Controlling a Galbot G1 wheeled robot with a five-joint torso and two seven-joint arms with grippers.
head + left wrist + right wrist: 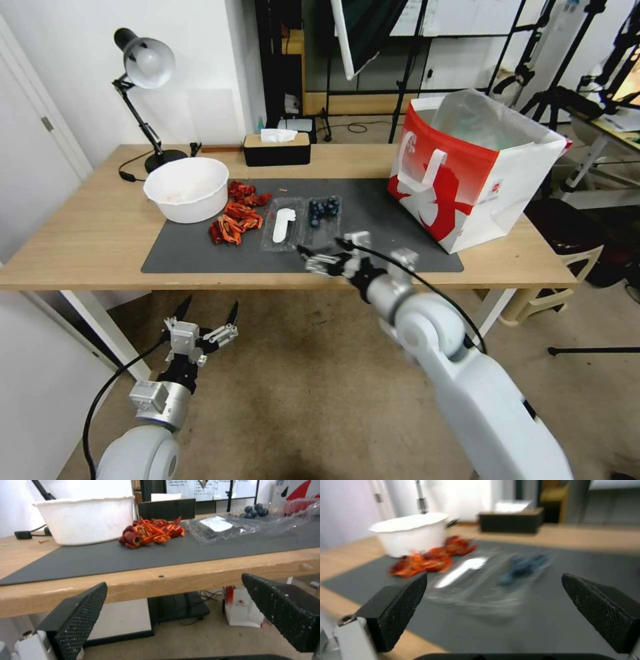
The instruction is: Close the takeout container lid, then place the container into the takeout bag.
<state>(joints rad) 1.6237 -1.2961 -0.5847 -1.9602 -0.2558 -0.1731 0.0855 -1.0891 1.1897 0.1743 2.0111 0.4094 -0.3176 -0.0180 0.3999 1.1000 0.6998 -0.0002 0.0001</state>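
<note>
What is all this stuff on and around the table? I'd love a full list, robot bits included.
Wooden table: one, light brown, before the robot.
Rubber mat: one, dark grey, mid-table.
Clear plastic clamshell takeout container: one, open flat on the mat, dark blueberries inside.
Clear lid: one, white oblong label, lying open beside the berry half.
Red-and-white paper takeout bag: one, upright at the table's right end.
Round white bowl: one, left on the mat.
Red peels: one pile, beside the bowl.
Black tissue box: one, table's back edge.
Desk lamp: one, back left.
Left gripper: jaws open, below the table edge.
Right gripper: jaws open, just short of the container.
</note>
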